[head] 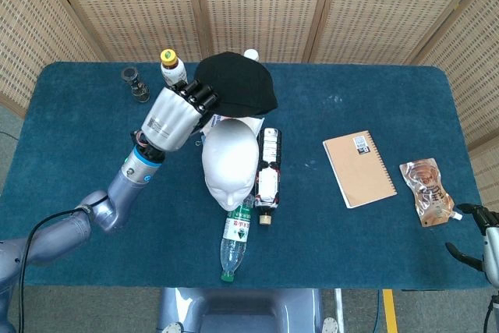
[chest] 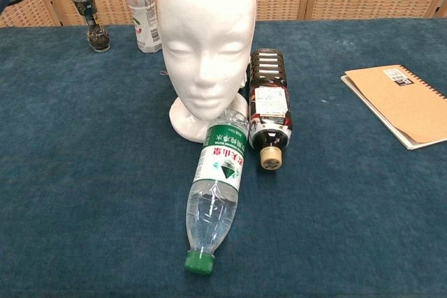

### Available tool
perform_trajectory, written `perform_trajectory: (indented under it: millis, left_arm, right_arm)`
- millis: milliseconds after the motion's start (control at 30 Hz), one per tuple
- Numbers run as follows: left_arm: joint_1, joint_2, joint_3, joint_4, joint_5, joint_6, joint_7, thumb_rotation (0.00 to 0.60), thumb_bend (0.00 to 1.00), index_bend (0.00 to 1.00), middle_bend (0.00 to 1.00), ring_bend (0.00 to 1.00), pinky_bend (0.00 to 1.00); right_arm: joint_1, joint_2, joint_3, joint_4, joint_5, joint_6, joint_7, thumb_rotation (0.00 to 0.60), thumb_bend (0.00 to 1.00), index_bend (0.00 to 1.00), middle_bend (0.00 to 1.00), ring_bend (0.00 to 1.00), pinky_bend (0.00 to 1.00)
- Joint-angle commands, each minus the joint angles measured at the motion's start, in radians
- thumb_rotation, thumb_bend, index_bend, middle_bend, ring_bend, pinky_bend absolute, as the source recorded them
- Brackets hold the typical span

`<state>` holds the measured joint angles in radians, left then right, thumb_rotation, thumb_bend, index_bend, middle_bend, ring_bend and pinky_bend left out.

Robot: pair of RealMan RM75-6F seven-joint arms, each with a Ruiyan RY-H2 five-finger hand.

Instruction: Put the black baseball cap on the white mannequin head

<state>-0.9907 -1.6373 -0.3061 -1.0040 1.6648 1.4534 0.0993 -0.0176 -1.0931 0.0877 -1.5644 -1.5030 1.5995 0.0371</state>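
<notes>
One hand, the left [head: 173, 118], grips the black cap [head: 236, 85] at upper centre of the head view, just above the upright mannequin head [head: 230, 161]. The right hand [head: 485, 241], at lower right, is mostly cropped; it is open and empty.

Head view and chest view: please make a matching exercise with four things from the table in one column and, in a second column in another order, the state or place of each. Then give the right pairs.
Things:
1. black baseball cap
2. clear water bottle
3. brown notebook
4. white mannequin head

States or places:
a. lies flat on the cloth, well to the right of the bottles
b. stands upright on its base
c. held above the table by the left hand
d. lies on its side, green cap toward the camera

Pairs: 1-c, 2-d, 3-a, 4-b
</notes>
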Motion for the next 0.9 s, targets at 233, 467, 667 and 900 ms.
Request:
perform_trajectory:
  millis: [233, 467, 667, 900]
  left_arm:
    - [0.011, -0.006, 0.068, -0.045, 0.07, 0.061, 0.022, 0.6, 0.48, 0.79, 0.56, 0.5, 0.75]
    - [0.045, 0.023, 0.107, -0.096, 0.107, 0.103, 0.042, 0.6, 0.48, 0.79, 0.56, 0.5, 0.75]
    - [0.068, 0.058, 0.134, -0.138, 0.143, 0.131, 0.065, 0.6, 0.48, 0.79, 0.56, 0.5, 0.74]
    - [0.112, 0.09, 0.163, -0.169, 0.171, 0.172, 0.072, 0.6, 0.48, 0.79, 0.56, 0.5, 0.74]
  right_arm:
    - [-0.003, 0.0, 0.001, 0.008, 0.005, 0.001, 0.01, 0.6, 0.09, 0.31, 0.37, 0.41, 0.32]
    - [-0.002, -0.002, 0.0, 0.012, 0.004, -0.002, 0.012, 0.6, 0.09, 0.31, 0.37, 0.41, 0.32]
    - [-0.002, -0.002, 0.0, 0.01, 0.002, -0.001, 0.01, 0.6, 0.09, 0.31, 0.37, 0.41, 0.32]
    - [-0.002, 0.001, 0.0, 0.003, -0.001, 0.001, 0.008, 0.6, 0.09, 0.31, 0.37, 0.41, 0.32]
